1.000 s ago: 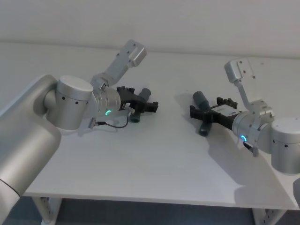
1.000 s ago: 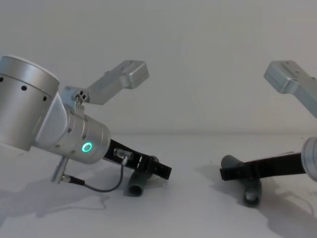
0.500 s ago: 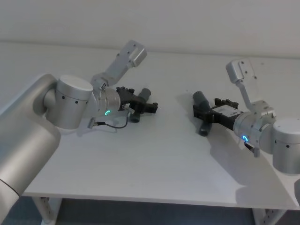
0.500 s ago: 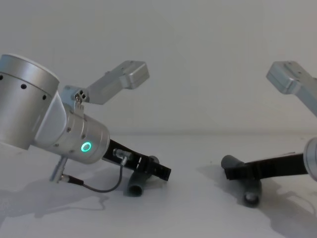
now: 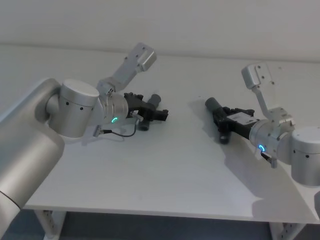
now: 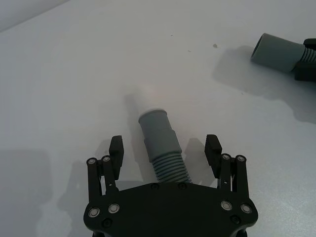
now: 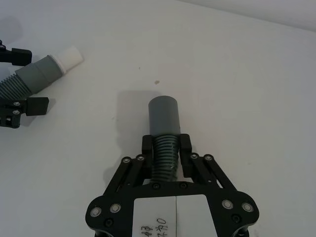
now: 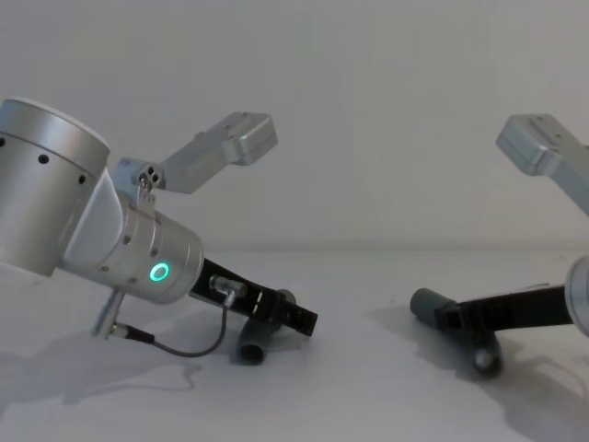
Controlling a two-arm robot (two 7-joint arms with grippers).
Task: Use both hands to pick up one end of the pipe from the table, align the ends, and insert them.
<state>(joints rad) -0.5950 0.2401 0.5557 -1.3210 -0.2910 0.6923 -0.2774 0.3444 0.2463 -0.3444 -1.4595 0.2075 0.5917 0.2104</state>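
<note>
Pipe piece (image 7: 164, 111) toward the table's (image 5: 170, 180) right edge: right gripper (image 7: 166, 144) clamps its ribs for lifting; left gripper (image 6: 164, 145) straddles the other piece (image 6: 158, 131), jaws wide.

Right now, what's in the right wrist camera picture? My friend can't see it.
The right gripper is shut on the ribbed part of a grey pipe piece, whose smooth round end points away over the white table. Farther off, the left gripper sits open around a second pipe piece with a white tip.

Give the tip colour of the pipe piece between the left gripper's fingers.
White tip, clearest in the right wrist view.
</note>
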